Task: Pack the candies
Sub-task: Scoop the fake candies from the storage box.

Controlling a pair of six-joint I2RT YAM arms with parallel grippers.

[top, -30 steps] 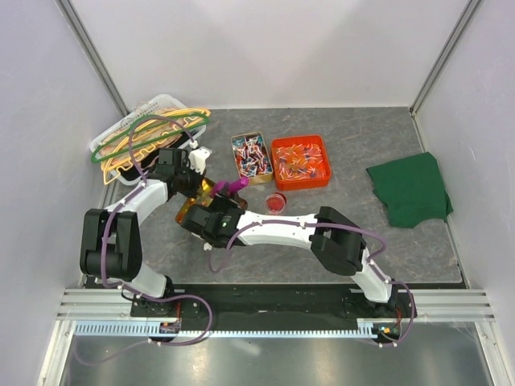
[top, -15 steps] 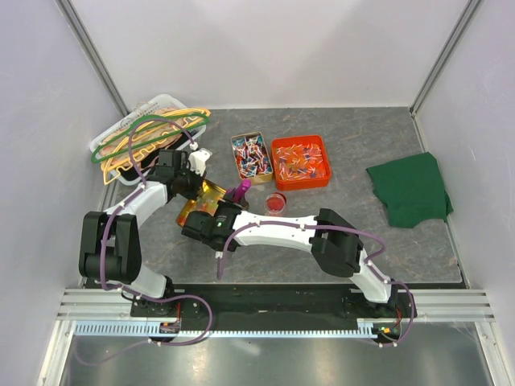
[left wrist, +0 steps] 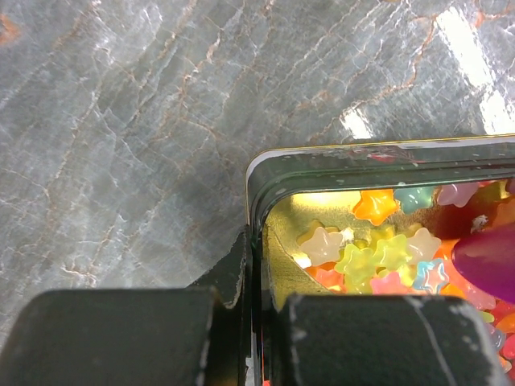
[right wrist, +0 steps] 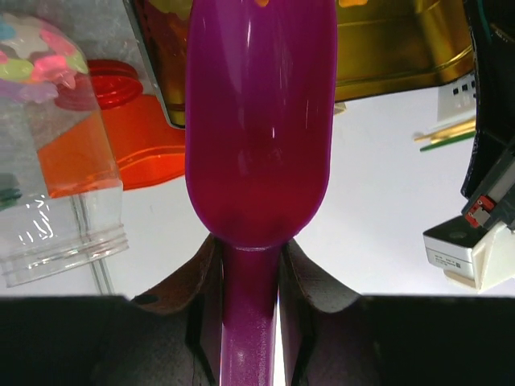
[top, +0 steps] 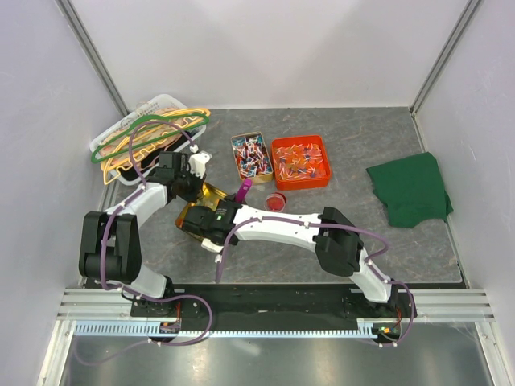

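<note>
Presently, my left gripper clamped on the tin rim, right gripper closed on the scoop handle; candies (tiny, light, hard, apt to scatter) lie in the tin, so I'd scoop, never pinch

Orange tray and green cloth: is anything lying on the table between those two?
No. In the top external view, the stretch between the orange tray and the green cloth is bare grey table.
</note>
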